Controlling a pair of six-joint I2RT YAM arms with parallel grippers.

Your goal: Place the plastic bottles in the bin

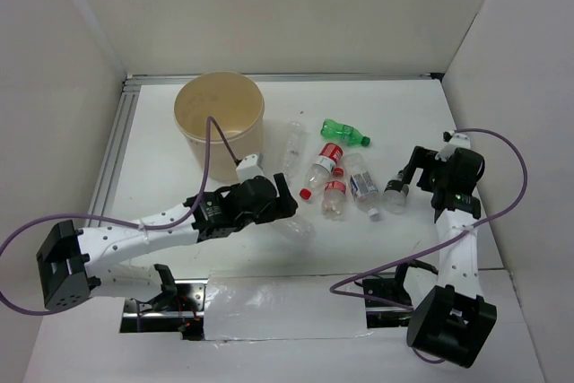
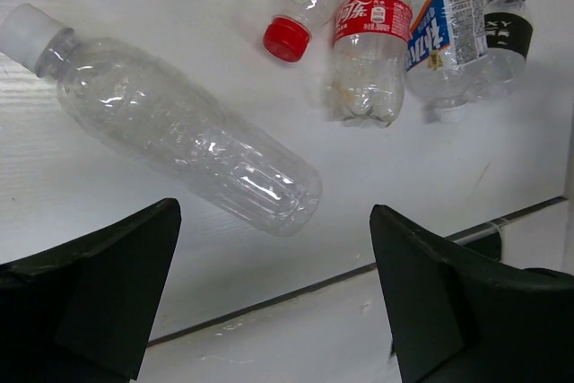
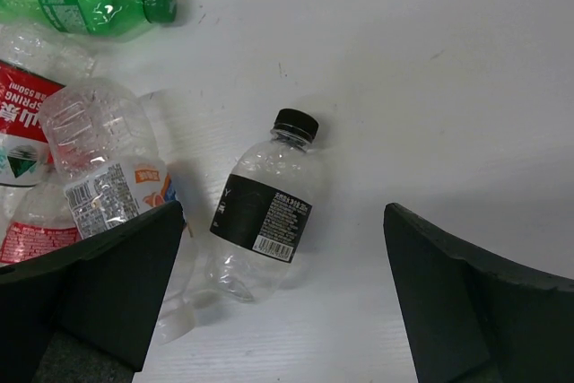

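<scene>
The left fingers [image 2: 108, 284] stand wide apart over a clear bottle [image 2: 179, 127] lying on the bench [image 1: 404, 114]. The right fingers [image 3: 108, 284], also apart, frame a black-labelled bottle [image 3: 260, 217]. The bin [image 1: 193, 136] stands behind, well apart.

Bright, even overhead light; soft shadows, glints on plastic, sharp focus.

White arms [image 1: 134, 226], black joints [image 1: 224, 206], purple cables [image 1: 218, 145], black left claw [image 2: 273, 214], black right claw [image 3: 282, 213]
</scene>
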